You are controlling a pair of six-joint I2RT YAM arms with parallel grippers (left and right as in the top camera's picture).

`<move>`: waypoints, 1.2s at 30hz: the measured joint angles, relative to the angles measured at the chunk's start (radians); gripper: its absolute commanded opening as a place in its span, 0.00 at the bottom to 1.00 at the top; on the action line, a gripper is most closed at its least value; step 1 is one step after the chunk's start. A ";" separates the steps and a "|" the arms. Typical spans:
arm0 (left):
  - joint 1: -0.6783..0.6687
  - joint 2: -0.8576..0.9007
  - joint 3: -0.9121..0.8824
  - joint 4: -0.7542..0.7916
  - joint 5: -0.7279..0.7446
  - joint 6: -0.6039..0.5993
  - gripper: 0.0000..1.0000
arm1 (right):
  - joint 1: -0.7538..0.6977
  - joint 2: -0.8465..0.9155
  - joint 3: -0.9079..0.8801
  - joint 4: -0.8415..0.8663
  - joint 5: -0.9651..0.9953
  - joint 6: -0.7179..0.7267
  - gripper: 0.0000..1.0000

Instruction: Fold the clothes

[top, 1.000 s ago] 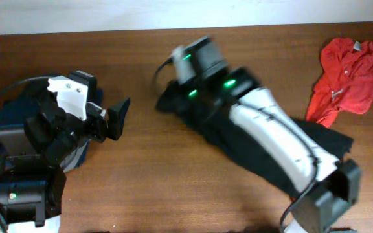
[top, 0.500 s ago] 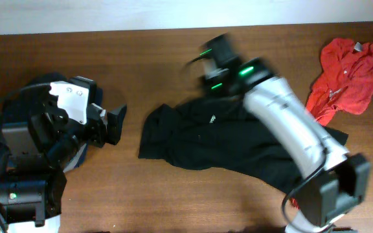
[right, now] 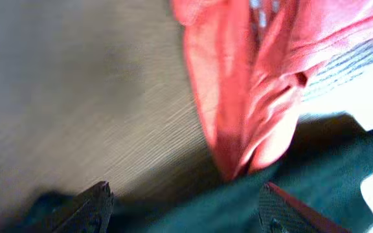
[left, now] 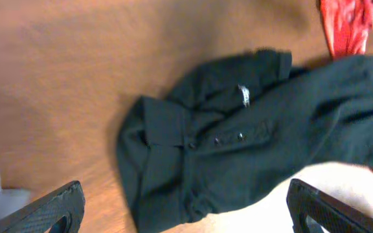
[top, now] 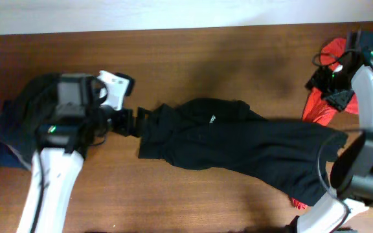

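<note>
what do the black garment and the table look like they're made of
Black garment: soft matte fabric, probably a knit; it lies limp in folds and creases. Table: wood or wood-look laminate, brown with grain streaks, low sheen.

The black garment (left: 238, 149) lies rumpled on the brown table (left: 63, 77). It has a small white tag (left: 243, 96) near its upper middle, and what look like tiny buttons (left: 228, 138) through the blur. A red garment (left: 351, 26) fills the top right corner. The left gripper (left: 190, 213) has its fingertips (left: 60, 207) spread wide, one at each lower corner.
</note>
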 measured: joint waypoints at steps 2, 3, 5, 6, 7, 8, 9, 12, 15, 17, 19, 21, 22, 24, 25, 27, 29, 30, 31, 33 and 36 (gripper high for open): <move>-0.029 0.054 0.000 0.010 0.001 0.002 0.99 | -0.021 0.058 -0.017 0.000 0.024 0.019 0.76; -0.043 0.078 0.000 0.015 0.002 0.006 0.99 | -0.028 0.079 -0.023 -0.002 0.037 0.027 0.76; -0.077 0.132 0.000 0.023 0.002 0.026 0.99 | -0.046 0.134 -0.034 0.003 0.062 0.046 0.75; -0.093 0.157 0.000 0.026 0.002 0.035 0.98 | -0.055 0.157 -0.037 0.012 0.070 0.051 0.71; -0.109 0.180 0.000 0.031 0.003 0.044 0.91 | -0.063 0.178 -0.038 0.023 0.074 0.053 0.63; -0.128 0.208 0.000 0.037 0.004 0.054 0.77 | -0.071 0.197 -0.040 0.035 0.079 0.055 0.48; -0.143 0.232 0.000 0.043 0.004 0.063 0.66 | -0.077 0.212 -0.040 0.047 0.083 0.058 0.33; -0.181 0.308 0.000 0.062 -0.004 0.087 0.37 | -0.086 0.231 -0.040 0.072 0.080 0.061 0.05; -0.202 0.388 0.000 0.076 -0.019 0.104 0.27 | -0.085 0.231 -0.037 0.071 0.101 0.071 0.04; -0.203 0.431 0.000 0.083 -0.026 0.108 0.26 | -0.083 0.231 -0.037 0.070 0.140 0.073 0.04; -0.203 0.471 0.000 0.084 -0.031 0.109 0.26 | -0.087 0.231 -0.037 0.063 0.219 0.076 0.04; -0.202 0.500 0.000 0.084 -0.036 0.109 0.26 | -0.104 0.233 -0.037 0.047 0.293 0.094 0.04; -0.202 0.513 0.000 0.084 -0.039 0.109 0.26 | -0.119 0.233 -0.037 0.038 0.325 0.102 0.04; -0.202 0.527 0.000 0.084 -0.042 0.109 0.26 | -0.164 0.239 -0.022 0.013 0.375 0.119 0.04; -0.202 0.531 0.000 0.084 -0.045 0.109 0.26 | -0.189 0.242 -0.011 0.004 0.393 0.122 0.04; -0.202 0.533 0.000 0.084 -0.051 0.109 0.26 | -0.242 0.248 0.027 -0.020 0.427 0.129 0.04; -0.202 0.533 0.000 0.084 -0.058 0.109 0.26 | -0.284 0.251 0.082 -0.051 0.457 0.132 0.04; -0.202 0.533 0.000 0.084 -0.063 0.109 0.26 | -0.304 0.253 0.117 -0.068 0.473 0.134 0.04; -0.202 0.533 0.000 0.084 -0.066 0.109 0.26 | -0.324 0.253 0.163 -0.087 0.486 0.136 0.04; -0.202 0.533 0.000 0.084 -0.069 0.109 0.26 | -0.350 0.253 0.244 -0.117 0.498 0.140 0.04; -0.202 0.533 0.000 0.084 -0.072 0.109 0.27 | -0.379 0.253 0.390 -0.161 0.507 0.143 0.04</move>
